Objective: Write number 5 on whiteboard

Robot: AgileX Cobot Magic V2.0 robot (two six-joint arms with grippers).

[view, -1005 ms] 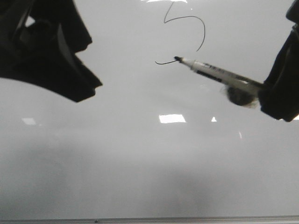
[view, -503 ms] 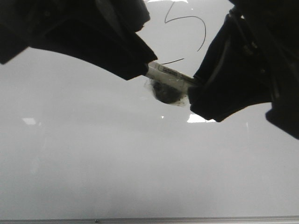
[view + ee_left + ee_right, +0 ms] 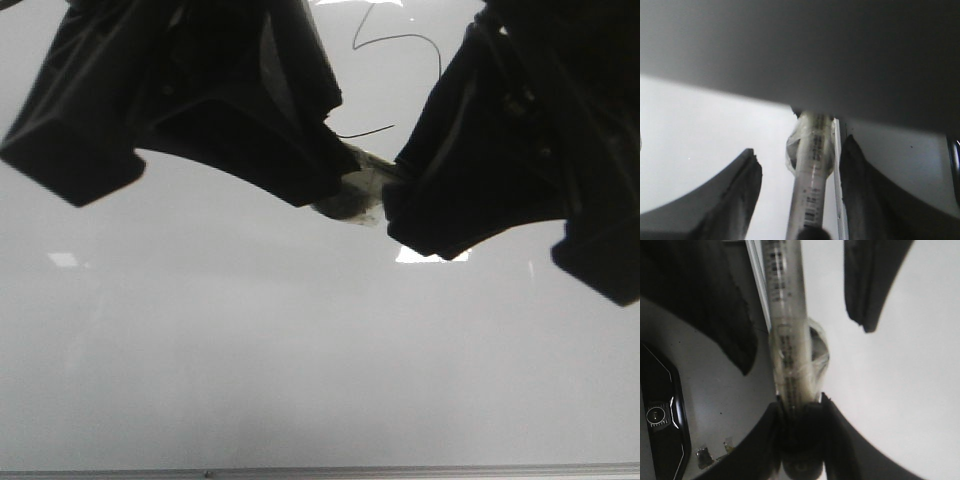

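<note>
**Both grippers meet at the marker below the drawn 5**

The whiteboard (image 3: pixel 300 360) fills the front view, its grey edge strip running along the near edge. The 5 (image 3: pixel 395 60) is drawn near the far edge, about midway across: a hooked curve with a separate short stroke just under it.

Just nearer than that stroke, the marker (image 3: pixel 362 182) lies between the two grippers, with a clump of clear wrap around its barrel. The right gripper (image 3: pixel 800 412) is clamped on the marker's rear end, fingers pressed against both sides of the barrel. The left gripper (image 3: pixel 797 192) has its fingers (image 3: pixel 737 200) spread apart, one on each side of the marker's front part, with a visible gap on one side. In the front view both arms show only as dark shapes.
</note>
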